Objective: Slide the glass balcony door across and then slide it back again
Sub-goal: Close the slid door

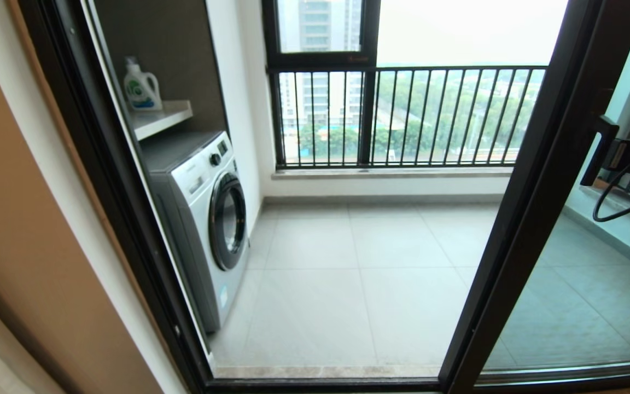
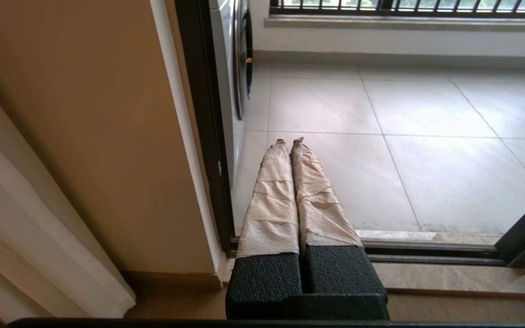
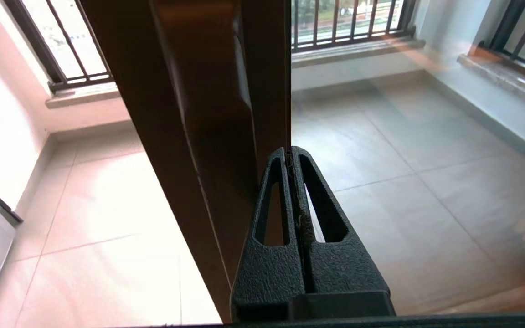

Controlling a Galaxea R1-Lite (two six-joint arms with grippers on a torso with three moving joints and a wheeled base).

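The glass balcony door [image 1: 517, 230] stands slid open to the right, with the right hand [image 3: 290, 152] pressed shut beside its dark frame, and the left hand [image 2: 290, 141] shut too.

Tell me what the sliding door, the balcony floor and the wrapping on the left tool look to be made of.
Glass balcony door: clear glass in a dark brown frame, probably coated metal, given its smooth satin sheen. Balcony floor: pale glazed tile, judging by grout lines and soft reflections. Left tool: fingers wrapped in beige, crinkled tape, possibly paper masking tape, over black textured plastic.
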